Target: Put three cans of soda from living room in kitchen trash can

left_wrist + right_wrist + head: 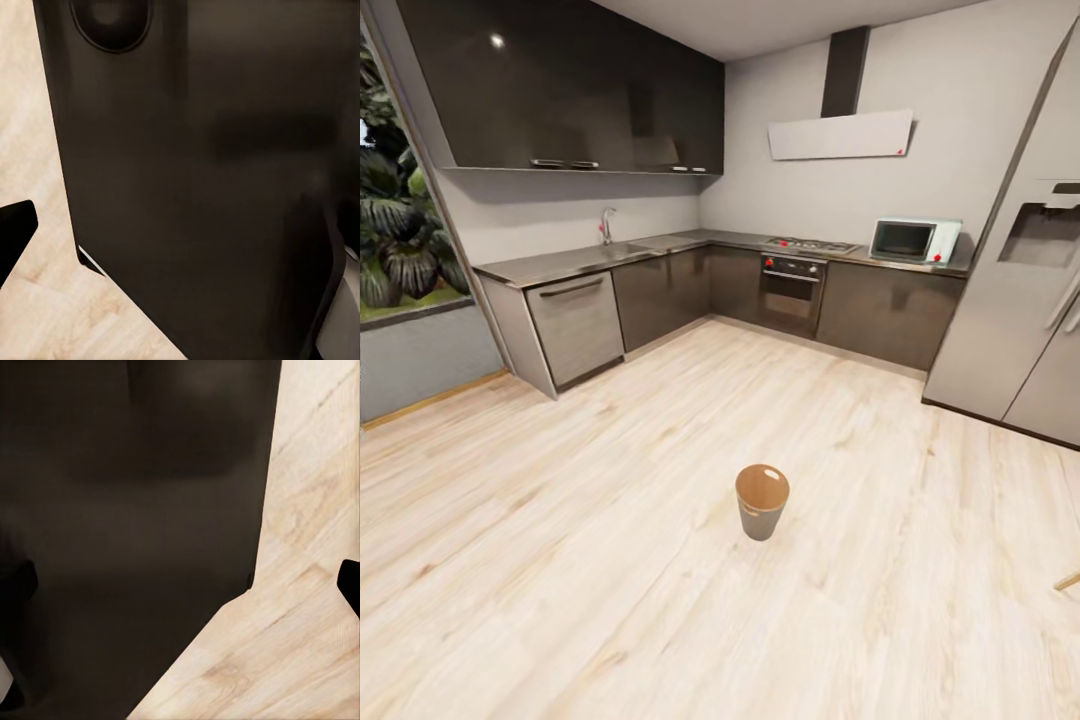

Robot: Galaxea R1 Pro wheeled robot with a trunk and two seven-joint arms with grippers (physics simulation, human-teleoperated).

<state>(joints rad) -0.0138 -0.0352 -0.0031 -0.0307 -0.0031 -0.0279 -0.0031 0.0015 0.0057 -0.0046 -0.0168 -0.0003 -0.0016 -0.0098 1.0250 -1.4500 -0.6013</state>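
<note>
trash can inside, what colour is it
Brown and wood-toned inside the trash can, with a grey-brown outside; the head view shows it best.

Trash can on floor; oven behind; fridge right.

Wood, gloss and steel in the kitchen

The floor was pale matt wood-grain plank; the wall cabinets shone glossy dark; the fridge looked brushed steel; the tash can was wood-toned inside.
</note>
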